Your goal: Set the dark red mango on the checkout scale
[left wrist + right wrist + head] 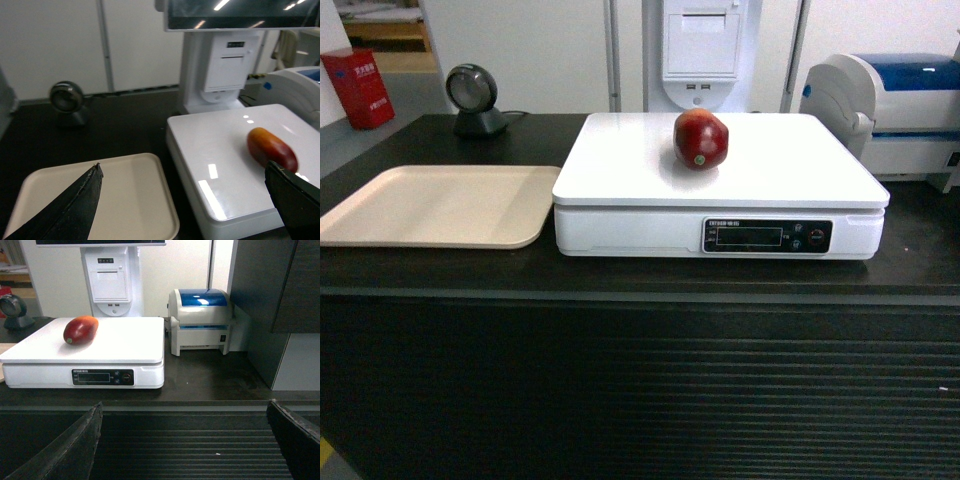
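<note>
dark red mango (701, 139) lies on the white platform of the scale (650, 165), which sits on the black checkout table (620, 280). my left fingers (70, 207) and right fingers (65, 450) are spread apart, holding nothing. beige tray (440, 205) just left of scale.

mango (701, 138): glossy, smooth dark red skin
scale (790, 170): smooth white plastic, shiny top catching light glints; black glossy display panel
checkout (620, 390): matt black top, ribbed black front
tray (440, 205): matt beige plastic, smooth
printer (200, 320): white plastic, glossy translucent blue lid
</note>
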Robot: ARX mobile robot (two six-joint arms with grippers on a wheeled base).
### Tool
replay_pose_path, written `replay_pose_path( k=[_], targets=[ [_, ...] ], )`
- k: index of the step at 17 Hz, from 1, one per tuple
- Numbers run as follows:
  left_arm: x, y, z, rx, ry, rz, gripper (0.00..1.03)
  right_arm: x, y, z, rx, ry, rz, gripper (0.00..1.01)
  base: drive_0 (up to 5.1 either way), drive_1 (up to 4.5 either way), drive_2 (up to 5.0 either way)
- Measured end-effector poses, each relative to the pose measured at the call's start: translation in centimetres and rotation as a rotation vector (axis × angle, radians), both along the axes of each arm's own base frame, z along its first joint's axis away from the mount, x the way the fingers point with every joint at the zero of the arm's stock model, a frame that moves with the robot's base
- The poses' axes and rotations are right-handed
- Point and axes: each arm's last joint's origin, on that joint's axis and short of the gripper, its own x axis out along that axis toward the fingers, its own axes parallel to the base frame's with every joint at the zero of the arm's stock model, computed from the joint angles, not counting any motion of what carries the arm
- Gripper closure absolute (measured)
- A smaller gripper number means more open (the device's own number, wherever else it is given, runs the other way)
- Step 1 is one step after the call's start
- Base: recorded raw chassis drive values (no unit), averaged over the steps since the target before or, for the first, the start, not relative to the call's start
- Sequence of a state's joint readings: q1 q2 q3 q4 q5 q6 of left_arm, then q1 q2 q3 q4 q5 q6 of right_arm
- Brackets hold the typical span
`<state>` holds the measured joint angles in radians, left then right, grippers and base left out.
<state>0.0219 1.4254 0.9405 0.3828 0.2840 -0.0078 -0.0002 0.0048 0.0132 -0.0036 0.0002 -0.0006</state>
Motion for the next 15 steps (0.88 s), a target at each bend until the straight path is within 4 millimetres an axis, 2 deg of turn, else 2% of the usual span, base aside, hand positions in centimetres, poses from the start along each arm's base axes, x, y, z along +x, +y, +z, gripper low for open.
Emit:
replay_pose_path(
  k=[3, 4, 5, 7, 9, 11, 12, 15],
  targets=[
    [-3.8, 3.0, -1.1, 0.061, 0.014, 0.122, 0.05, 0.0, 0.0, 0.0, 0.0, 0.0, 0.0, 0.03, 0.0, 0.0, 0.0],
    [-4.9, 3.3, -1.0, 0.066, -0.045, 0.186, 0.09, 0.0, 0.0, 0.0, 0.0, 0.0, 0.0, 0.03, 0.0, 0.0, 0.0],
    [-7.1, 3.6, -1.2, 0.052, -0.12, 0.253, 0.22, 0.0, 0.0, 0.0, 0.0, 0.0, 0.0, 0.03, 0.0, 0.0, 0.0],
    [-11.0, 3.4, -3.4, 0.039, -0.129, 0.265, 0.46, 0.0, 0.0, 0.0, 0.0, 0.0, 0.0, 0.03, 0.0, 0.0, 0.0],
    [-13.4, 3.1, -6.3, 0.03, -0.091, 0.263, 0.69, 0.0, 0.0, 0.0, 0.0, 0.0, 0.0, 0.03, 0.0, 0.0, 0.0],
    [-15.8, 2.9, -8.4, 0.03, -0.105, 0.262, 0.93, 0.0, 0.0, 0.0, 0.0, 0.0, 0.0, 0.03, 0.0, 0.0, 0.0],
    [-16.6, 2.6, -9.2, 0.027, -0.1, 0.27, 1.01, 0.0, 0.0, 0.0, 0.0, 0.0, 0.0, 0.03, 0.0, 0.0, 0.0],
    [-17.1, 2.0, -9.9, 0.025, -0.094, 0.258, 1.01, 0.0, 0.0, 0.0, 0.0, 0.0, 0.0, 0.03, 0.0, 0.0, 0.0]
  ],
)
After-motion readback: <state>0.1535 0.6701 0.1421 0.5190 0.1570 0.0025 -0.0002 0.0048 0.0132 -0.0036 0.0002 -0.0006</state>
